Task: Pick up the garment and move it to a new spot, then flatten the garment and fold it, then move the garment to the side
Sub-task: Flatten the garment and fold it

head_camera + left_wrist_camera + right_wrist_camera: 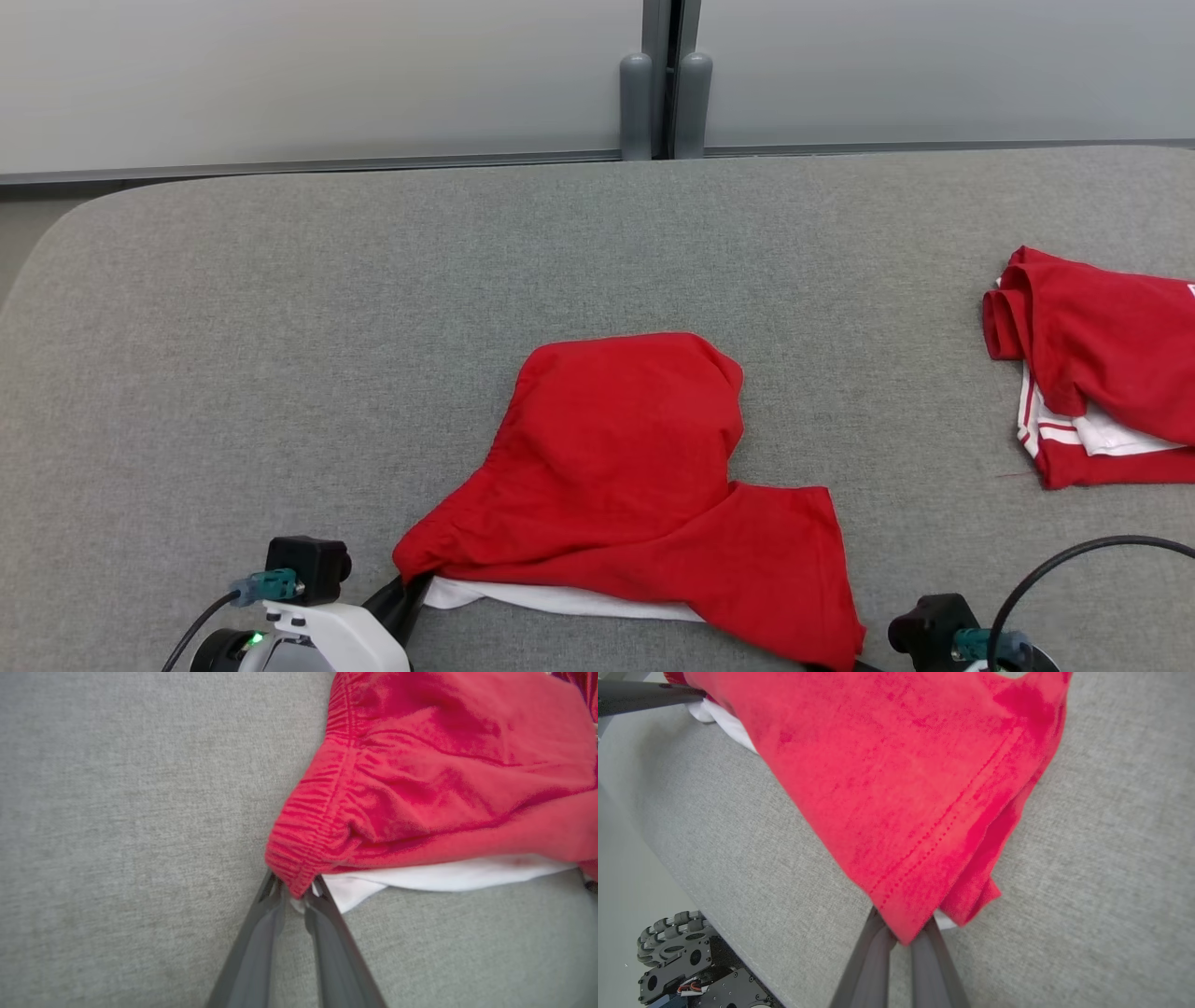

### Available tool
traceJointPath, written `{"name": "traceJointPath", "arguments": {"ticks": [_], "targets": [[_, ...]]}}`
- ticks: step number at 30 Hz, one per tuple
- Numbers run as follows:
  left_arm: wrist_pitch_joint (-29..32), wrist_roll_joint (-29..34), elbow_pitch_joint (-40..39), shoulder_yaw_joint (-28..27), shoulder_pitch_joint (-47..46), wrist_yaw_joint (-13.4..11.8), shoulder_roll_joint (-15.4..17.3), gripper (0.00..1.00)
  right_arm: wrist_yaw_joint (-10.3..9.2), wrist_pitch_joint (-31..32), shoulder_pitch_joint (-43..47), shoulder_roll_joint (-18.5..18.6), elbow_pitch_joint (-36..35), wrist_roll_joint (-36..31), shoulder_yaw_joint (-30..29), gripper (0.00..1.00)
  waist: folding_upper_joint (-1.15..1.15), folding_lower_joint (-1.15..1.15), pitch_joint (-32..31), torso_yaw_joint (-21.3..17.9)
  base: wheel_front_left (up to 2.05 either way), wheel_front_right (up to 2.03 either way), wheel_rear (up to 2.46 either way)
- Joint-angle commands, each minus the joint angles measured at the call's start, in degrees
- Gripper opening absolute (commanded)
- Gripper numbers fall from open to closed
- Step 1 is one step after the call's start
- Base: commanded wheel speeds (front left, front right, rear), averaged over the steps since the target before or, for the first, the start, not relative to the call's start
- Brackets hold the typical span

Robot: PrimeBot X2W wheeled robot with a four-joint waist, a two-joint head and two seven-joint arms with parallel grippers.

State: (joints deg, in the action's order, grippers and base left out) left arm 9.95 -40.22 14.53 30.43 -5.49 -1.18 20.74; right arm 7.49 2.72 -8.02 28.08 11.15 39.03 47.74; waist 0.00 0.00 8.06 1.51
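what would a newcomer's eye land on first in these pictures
The bright red garment, crumpled at the near middle of the grey table, stands out first. The left pincer pinches its waistband corner and the right pincer pinches a hem corner. A red and white pile lies at the table's right edge.
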Motion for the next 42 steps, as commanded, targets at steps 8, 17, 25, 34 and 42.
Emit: {"name": "traceJointPath", "arguments": {"ticks": [8,17,25,34,42], "targets": [[-1.3,-0.1,-5.0,-1.0,1.6,-0.5,2.0,0.0,0.03,-4.4,-1.5,1.5,-2.3,3.0,-0.5,0.0,0.0,0.0,-1.6,-0.1,0.0,0.0,0.0],[0.9,0.4,-12.7,-2.0,-2.8,-0.2,4.4,0.0,0.03,-7.3,-3.8,5.0,-8.2,8.2,-3.7,0.0,0.0,0.0,-0.8,-0.7,0.0,0.0,0.0],[9.1,-0.4,-9.3,-3.6,-20.3,3.7,7.0,0.0,0.03,-7.7,-18.9,5.7,-9.6,12.3,-3.7,0.0,0.0,0.0,7.5,-2.2,0.0,0.0,0.0],[18.6,-1.8,4.5,-4.0,-49.6,7.6,6.1,0.0,0.03,-8.7,-49.3,7.0,-2.8,24.7,2.8,0.0,0.0,0.0,20.1,-3.7,0.0,0.0,0.0],[16.0,0.5,15.5,-2.7,-75.9,8.5,3.2,0.0,0.03,-10.9,-75.4,9.5,4.4,32.2,5.7,0.0,0.0,0.0,27.3,-3.6,0.0,0.0,0.0]]}}
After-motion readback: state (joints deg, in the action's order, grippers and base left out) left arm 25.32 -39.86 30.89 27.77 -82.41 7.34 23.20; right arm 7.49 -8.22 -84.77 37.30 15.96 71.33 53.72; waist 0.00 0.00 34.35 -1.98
